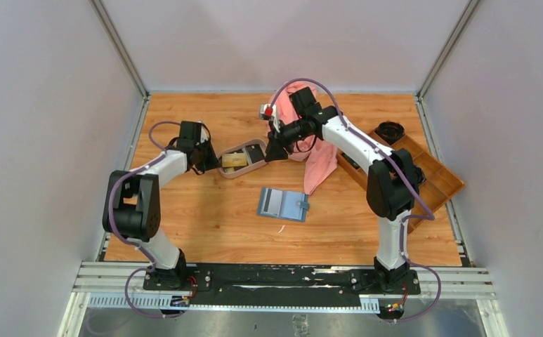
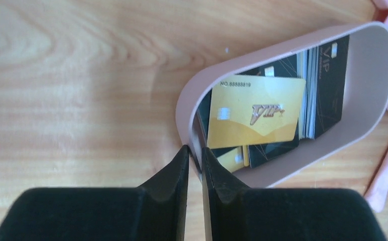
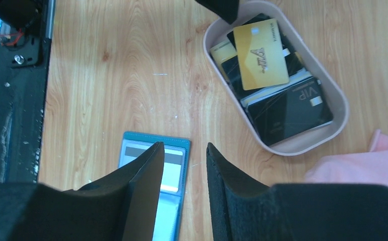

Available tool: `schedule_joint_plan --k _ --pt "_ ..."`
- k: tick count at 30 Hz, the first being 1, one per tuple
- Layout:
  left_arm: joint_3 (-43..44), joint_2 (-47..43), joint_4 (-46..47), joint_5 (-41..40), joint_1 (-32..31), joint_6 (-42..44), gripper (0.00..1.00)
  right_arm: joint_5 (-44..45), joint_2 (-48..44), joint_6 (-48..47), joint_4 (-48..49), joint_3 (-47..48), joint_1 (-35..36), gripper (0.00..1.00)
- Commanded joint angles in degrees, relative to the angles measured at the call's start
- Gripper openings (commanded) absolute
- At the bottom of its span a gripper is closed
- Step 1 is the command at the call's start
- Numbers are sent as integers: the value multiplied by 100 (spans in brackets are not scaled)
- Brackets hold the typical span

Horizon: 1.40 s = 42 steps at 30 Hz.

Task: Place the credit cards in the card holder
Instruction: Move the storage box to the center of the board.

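pinching the end wall of the oval beige tray (image 2: 377,70), our left gripper (image 2: 195,150) has its fingers nearly pressed together. one tip sits outside the rim and one inside, with the thin wall caught between them.

we see the credit cards (image 2: 254,113) lying inside that tray in a loose heap. a gold one marked vip lies on top, black ones lie under it, and a black stack fills the end of the tray away from the left gripper.

our right gripper (image 3: 184,145) hangs above the table (image 1: 212,225) near the tray's opposite end. its fingers are spread with nothing between them, and it touches neither the tray nor the cards.

the card holder (image 1: 282,203) lies open and flat, well apart from the tray on the side toward our arm bases. something pale with a grey band shows in one of its inner pockets.

a pink cloth (image 1: 317,165) lies just beside the tray's end nearest the right gripper. beyond the cloth, well apart from the tray, sits a wooden compartment tray (image 1: 437,179).
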Motion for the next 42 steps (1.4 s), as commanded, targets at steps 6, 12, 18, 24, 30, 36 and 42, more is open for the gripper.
schedule_joint_plan --k 6,12,18,24,30,36,42 --pt "-1352 -1335 243 28 -132 -320 16 -163 423 -2409 -820 564 415 50" --pt "-1956 -1969 282 -43 -141 -383 16 245 1079 -2608 -988 1370 880 55" --pt "-2124 -2421 265 -106 -141 -294 22 668 1760 -2424 -983 2199 1174 61" --pt "-2189 -2969 99 -14 -141 -170 28 1038 2410 -2255 -983 2900 1310 64" --pt "-2164 -3975 -95 -307 -133 -149 33 1337 2795 -1945 -860 3271 1314 65" --pt "-1299 -4892 -775 -584 -115 486 58 1439 3051 -1741 -646 3449 1310 66" --pt "-516 -5172 -1811 -1269 -114 1557 62 1461 3148 -1606 -588 3338 1325 68"
